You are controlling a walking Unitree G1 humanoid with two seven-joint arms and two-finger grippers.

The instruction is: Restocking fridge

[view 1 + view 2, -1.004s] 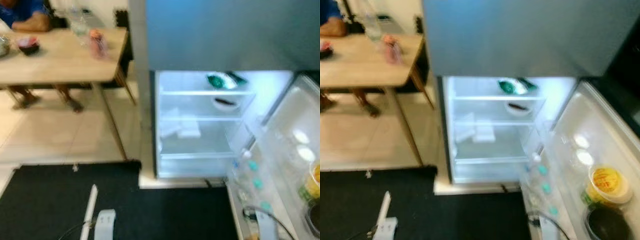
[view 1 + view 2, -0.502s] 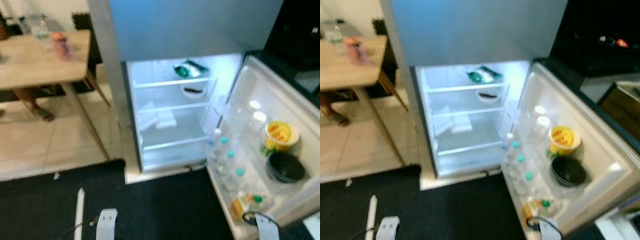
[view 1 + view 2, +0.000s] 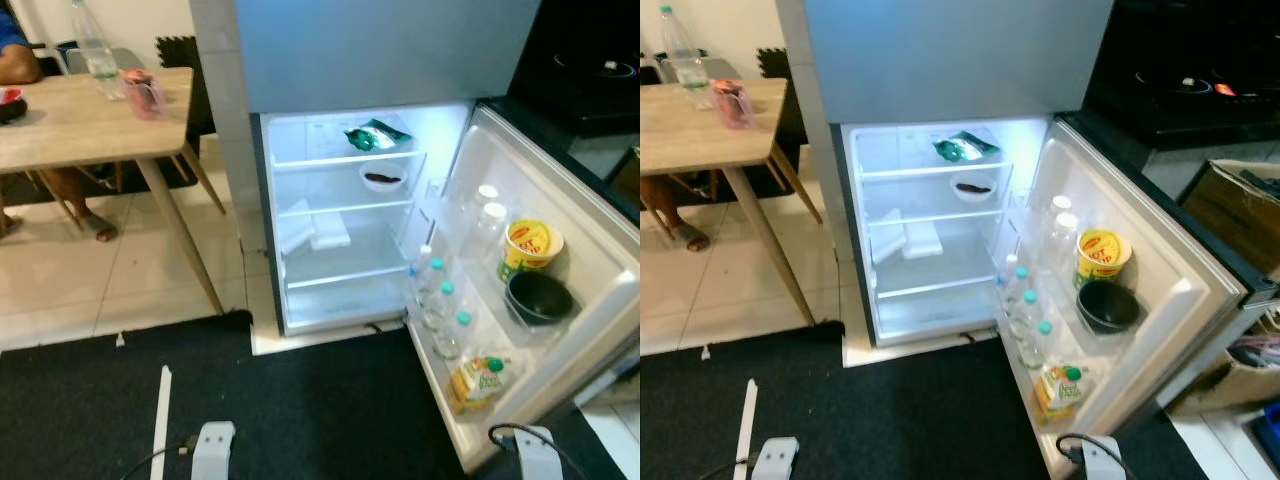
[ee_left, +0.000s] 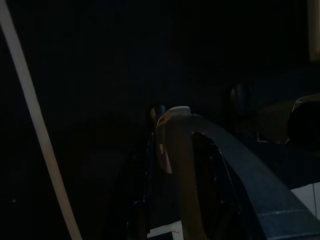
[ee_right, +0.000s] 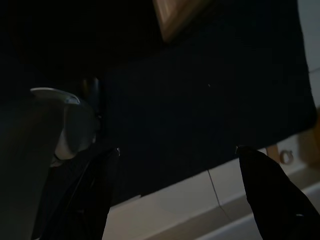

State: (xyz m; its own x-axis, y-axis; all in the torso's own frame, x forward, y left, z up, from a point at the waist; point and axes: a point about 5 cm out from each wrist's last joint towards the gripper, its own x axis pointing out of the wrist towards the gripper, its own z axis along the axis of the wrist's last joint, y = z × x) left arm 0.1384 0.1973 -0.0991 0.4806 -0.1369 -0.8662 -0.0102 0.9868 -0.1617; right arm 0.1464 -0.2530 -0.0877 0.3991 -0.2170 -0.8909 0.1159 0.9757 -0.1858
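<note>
The fridge (image 3: 380,50) stands ahead with its lower compartment lit and its door (image 3: 590,290) swung open to the right. Inside, a green packet (image 3: 375,136) lies on the top shelf, a small bowl (image 3: 383,178) sits below it, and a white box (image 3: 328,232) rests lower down. The door racks hold capped water bottles (image 3: 440,300), a yellow tub (image 3: 530,248), a black bowl (image 3: 538,297) and a yellow pouch bottle (image 3: 478,380). Both arms hang low: left arm (image 3: 210,450), right arm (image 3: 530,455). My right gripper (image 5: 175,190) is open over the dark mat, holding nothing. The left wrist view is very dark.
A wooden table (image 3: 70,125) at the left carries a clear bottle (image 3: 95,50) and a pink cup (image 3: 145,93); a person (image 3: 15,60) sits behind it. A black mat with a white strip (image 3: 160,420) covers the floor. A cardboard box (image 3: 1230,210) stands beyond the door.
The whole picture has swung and sharpened, so the camera moved; the open door now shows in full. Fridge contents keep their places; both arms have shifted a little.
</note>
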